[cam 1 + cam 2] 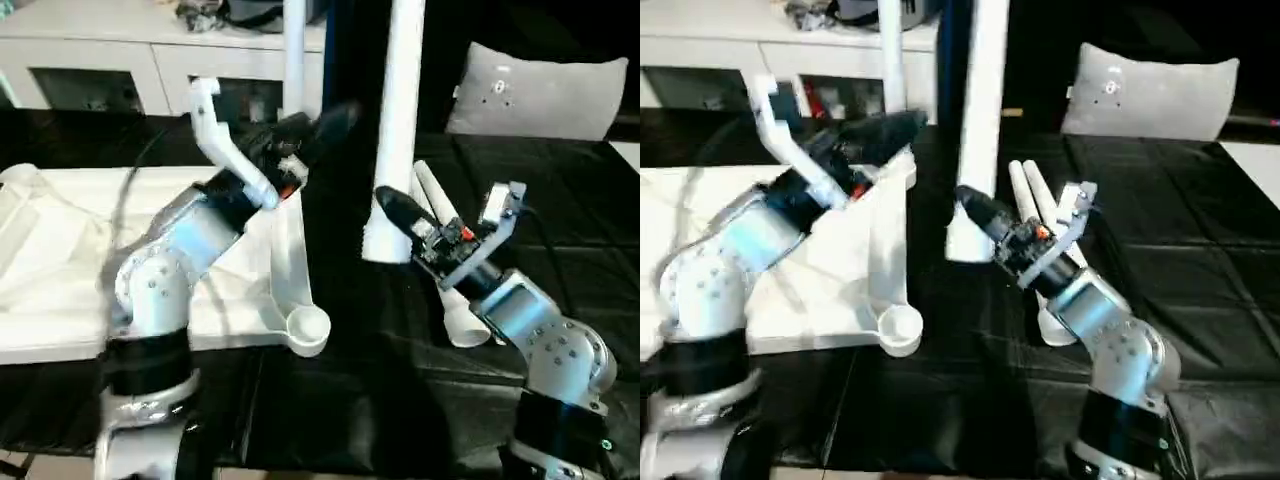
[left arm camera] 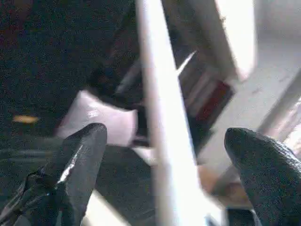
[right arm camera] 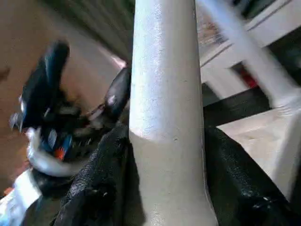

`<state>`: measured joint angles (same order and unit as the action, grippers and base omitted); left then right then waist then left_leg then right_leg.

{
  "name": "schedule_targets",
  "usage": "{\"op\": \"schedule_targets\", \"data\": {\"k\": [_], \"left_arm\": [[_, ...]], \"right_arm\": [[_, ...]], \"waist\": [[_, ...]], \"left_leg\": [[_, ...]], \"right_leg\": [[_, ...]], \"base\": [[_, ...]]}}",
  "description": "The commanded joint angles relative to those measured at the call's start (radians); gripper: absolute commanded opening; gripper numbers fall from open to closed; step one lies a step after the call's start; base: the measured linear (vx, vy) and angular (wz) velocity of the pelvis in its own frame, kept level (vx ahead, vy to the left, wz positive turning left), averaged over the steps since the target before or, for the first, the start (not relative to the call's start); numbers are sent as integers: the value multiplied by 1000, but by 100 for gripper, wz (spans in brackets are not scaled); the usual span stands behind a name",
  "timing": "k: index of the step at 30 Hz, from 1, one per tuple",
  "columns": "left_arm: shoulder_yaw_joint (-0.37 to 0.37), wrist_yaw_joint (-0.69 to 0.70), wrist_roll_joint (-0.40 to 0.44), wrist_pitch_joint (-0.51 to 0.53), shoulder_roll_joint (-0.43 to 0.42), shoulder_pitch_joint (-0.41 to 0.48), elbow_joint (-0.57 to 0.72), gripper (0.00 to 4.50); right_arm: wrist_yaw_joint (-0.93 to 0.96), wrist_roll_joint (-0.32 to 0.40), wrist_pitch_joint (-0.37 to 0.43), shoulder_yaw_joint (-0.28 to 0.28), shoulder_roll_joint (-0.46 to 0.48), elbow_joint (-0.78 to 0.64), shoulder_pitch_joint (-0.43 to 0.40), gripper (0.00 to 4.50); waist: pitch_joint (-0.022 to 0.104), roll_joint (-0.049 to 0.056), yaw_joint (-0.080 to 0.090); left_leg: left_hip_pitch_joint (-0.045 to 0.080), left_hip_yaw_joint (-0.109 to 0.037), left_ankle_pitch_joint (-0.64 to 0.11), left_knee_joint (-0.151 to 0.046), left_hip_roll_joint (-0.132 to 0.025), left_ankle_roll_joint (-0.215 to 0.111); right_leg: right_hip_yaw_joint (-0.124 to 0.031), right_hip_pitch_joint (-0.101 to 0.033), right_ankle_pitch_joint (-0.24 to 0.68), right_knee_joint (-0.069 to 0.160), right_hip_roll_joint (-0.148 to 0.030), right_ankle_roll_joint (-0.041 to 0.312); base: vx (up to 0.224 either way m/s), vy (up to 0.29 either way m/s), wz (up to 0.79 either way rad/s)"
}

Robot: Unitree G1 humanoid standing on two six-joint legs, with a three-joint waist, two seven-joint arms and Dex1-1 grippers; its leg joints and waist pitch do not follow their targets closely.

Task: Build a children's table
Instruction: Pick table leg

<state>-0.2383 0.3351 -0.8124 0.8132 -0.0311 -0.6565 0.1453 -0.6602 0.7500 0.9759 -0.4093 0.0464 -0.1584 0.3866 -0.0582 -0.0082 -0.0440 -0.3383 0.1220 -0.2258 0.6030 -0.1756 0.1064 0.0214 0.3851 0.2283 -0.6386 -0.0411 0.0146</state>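
The children's table top [image 1: 60,270] lies upside down on the left, ribbed side up, with a round corner socket [image 1: 310,330] at its near right corner. One thin white leg [image 1: 293,60] stands upright at the far right corner. My left gripper [image 1: 320,130] is open beside it, and in the left wrist view this leg [image 2: 160,117] runs between the two spread fingers [image 2: 80,155]. My right gripper [image 1: 392,208] is shut on a second leg [image 1: 400,110], held upright just right of the top. The right wrist view shows that leg [image 3: 164,94] pinched between the black fingers [image 3: 101,183].
Two more white legs [image 1: 450,260] lie on the black table cover [image 1: 400,400] behind my right forearm. A grey-white cushion [image 1: 540,90] sits at the back right. A white cabinet [image 1: 100,50] runs along the back left.
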Motion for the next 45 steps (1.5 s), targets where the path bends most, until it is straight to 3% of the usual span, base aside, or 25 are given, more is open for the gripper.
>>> {"op": "schedule_targets", "data": {"k": [1,7,8,11,14,16,21,23,30,35,45], "left_arm": [[10,-3,-10,26,-1,-20,-4,450],[64,10,19,42,1,-37,-40,450],[76,1,23,47,-5,-43,-50,450],[102,-1,44,55,-18,-43,-56,450],[114,6,39,63,-13,-36,-48,450],[140,41,46,44,-26,-13,-15,450],[205,68,141,-44,-75,22,20,409],[261,90,209,-92,-121,44,50,386],[302,97,266,-165,-132,76,99,333],[334,95,315,-224,-128,89,94,288],[333,87,319,-233,-120,108,113,199]], "right_arm": [[-23,33,8,14,-10,-44,-4,193],[-46,55,13,44,-23,-73,-23,193],[-49,65,4,66,-41,-78,-33,193],[-58,43,-16,106,-62,-91,-44,193],[-69,-93,-105,233,-106,-109,-63,193],[-32,-175,-185,274,-93,-81,-56,193],[42,-256,-279,310,-81,-43,-41,193],[75,-337,-345,374,-109,-17,-41,193],[84,-448,-460,468,-127,18,-59,193],[95,-469,-517,504,-133,47,-73,193],[100,-486,-546,514,-138,69,-71,191]], "waist": [[62,-7,-6],[64,-5,-11],[65,-10,-13],[67,-9,-15],[65,-9,-16],[63,-9,-14],[61,-7,-10],[62,-5,-10],[63,-9,-11],[62,-14,-8],[62,-22,3]], "left_leg": [[-19,13,39,-60,-19,-35],[-17,12,69,-61,-22,-40],[-17,12,75,-61,-22,-41],[-19,11,92,-60,-23,-41],[-20,12,88,-60,-23,-34],[-20,12,69,-62,-25,-22],[-19,11,46,-66,-29,-22],[-17,12,55,-64,-27,-14],[-19,13,58,-64,-28,-9],[-20,15,50,-63,-28,-19],[-20,14,56,-61,-28,-34]], "right_leg": [[-42,-70,-39,74,-64,215],[-41,-70,-54,74,-66,193],[-40,-71,-64,74,-66,194],[-39,-73,-90,71,-67,196],[-40,-73,-88,71,-69,189],[-40,-69,-50,74,-73,189],[-40,-66,-13,76,-73,172],[-40,-65,-33,74,-69,168],[-41,-67,-89,67,-71,186],[-42,-68,-96,67,-71,189],[-42,-70,-112,63,-69,200]], "base": [[0,0,0],[0,0,0],[0,0,0],[0,0,0],[0,0,0],[0,0,0],[0,0,0],[0,0,0],[0,0,0],[0,0,0],[0,0,0]]}}
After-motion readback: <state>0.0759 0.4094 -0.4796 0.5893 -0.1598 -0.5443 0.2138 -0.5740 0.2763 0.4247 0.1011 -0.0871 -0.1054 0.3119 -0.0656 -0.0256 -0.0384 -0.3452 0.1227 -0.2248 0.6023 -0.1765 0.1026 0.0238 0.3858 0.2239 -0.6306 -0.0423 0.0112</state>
